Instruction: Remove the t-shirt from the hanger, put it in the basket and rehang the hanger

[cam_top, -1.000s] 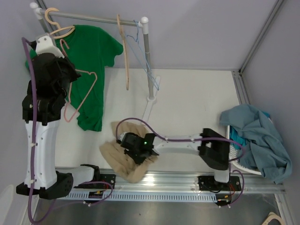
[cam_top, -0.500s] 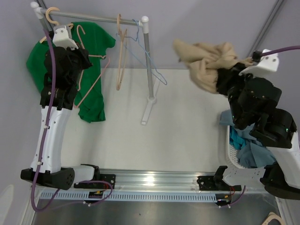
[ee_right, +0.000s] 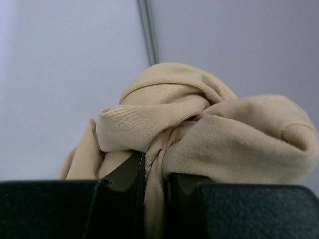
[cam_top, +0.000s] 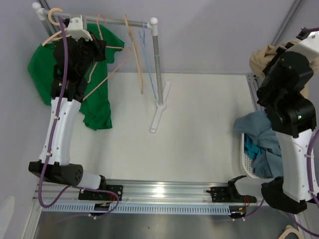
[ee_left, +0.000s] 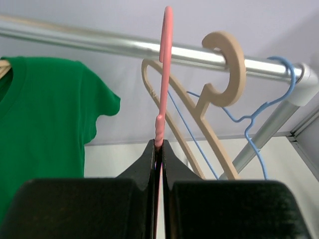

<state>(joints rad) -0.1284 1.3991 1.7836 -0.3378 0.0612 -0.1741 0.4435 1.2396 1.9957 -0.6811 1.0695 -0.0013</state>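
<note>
Bare pink plastic hanger [ee_left: 163, 64] and bunched beige t-shirt [ee_right: 199, 129], held well apart.
Left gripper [ee_left: 158, 144] pinches the hanger's neck at the metal rail [ee_left: 99, 45], likely to rehang it; right gripper [ee_right: 154, 164] clamps the shirt, raised near the white basket [cam_top: 245, 162].

Bunched tan tee [ee_right: 199, 134], off its hanger, pinched in R fingers [ee_right: 122, 172], high at far right, pink hanger [ee_left: 162, 74] bare, upright, clamped in L fingers [ee_left: 144, 162]
</note>
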